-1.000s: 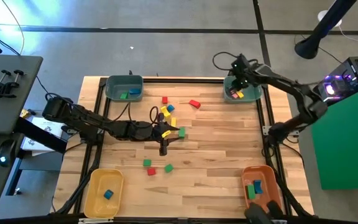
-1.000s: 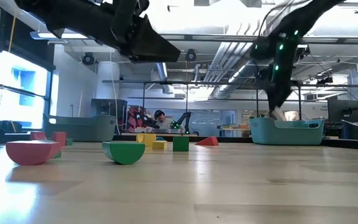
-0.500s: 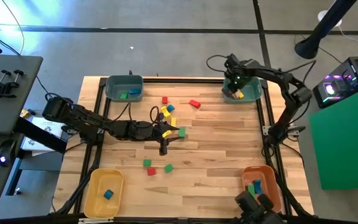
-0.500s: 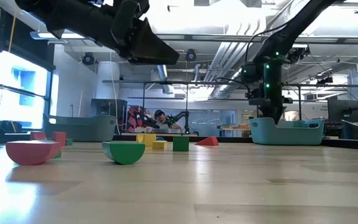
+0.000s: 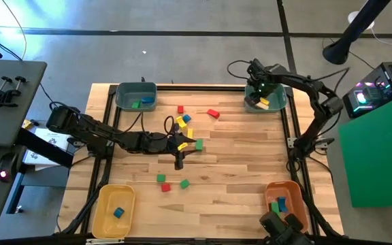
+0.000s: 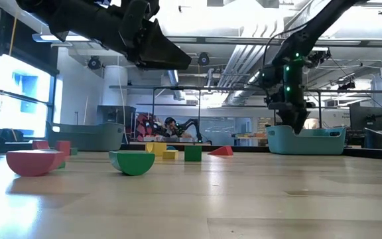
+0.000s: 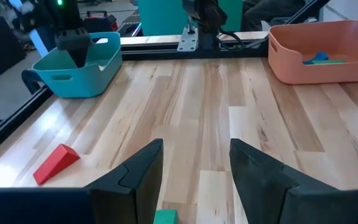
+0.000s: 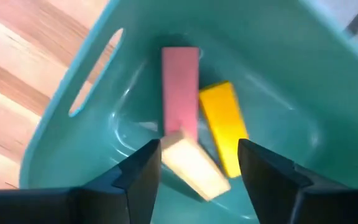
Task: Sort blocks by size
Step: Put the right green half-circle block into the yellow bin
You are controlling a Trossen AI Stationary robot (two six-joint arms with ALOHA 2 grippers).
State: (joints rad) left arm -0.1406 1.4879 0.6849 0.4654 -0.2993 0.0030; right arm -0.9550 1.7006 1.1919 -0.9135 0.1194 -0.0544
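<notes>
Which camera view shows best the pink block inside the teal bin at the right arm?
The right wrist view: the pink block lies in plain sight in the teal bin, beside a yellow block. The high view hides most of it under the right hand. The low view shows only the bin's wall, and the left wrist view likewise.

Between my left jaws, a green block [image 7: 165,217] is cut off by the frame edge. Below my right jaws, the tan block [image 8: 193,165] lies over one end of the pink block [image 8: 180,85], hiding it.
</notes>
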